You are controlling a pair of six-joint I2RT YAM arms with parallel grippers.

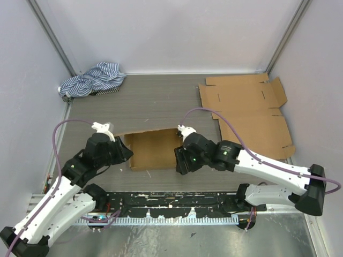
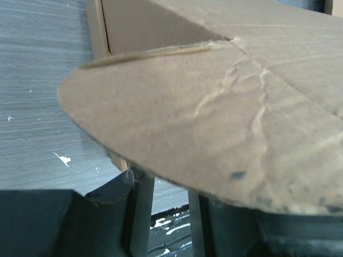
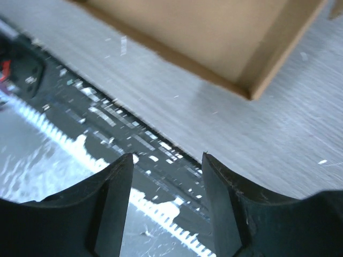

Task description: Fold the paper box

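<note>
The paper box [image 1: 153, 151] is a brown cardboard tray, partly folded, lying open-topped at the near middle of the table. My left gripper [image 1: 124, 151] is at the box's left wall. In the left wrist view a rounded, creased flap [image 2: 214, 112] covers the tips of the left gripper [image 2: 166, 194]; its fingers [image 2: 140, 214] stand apart with table showing between them. My right gripper [image 1: 179, 160] is by the box's near right corner. In the right wrist view the right gripper [image 3: 167, 156] is open and empty, and that box corner [image 3: 249, 91] lies beyond it.
A flat unfolded cardboard sheet [image 1: 246, 110] lies at the back right. A striped blue-and-white cloth [image 1: 91, 80] is bunched at the back left. A black strip with white marks [image 1: 171, 199] runs along the table's near edge. Walls close in on both sides.
</note>
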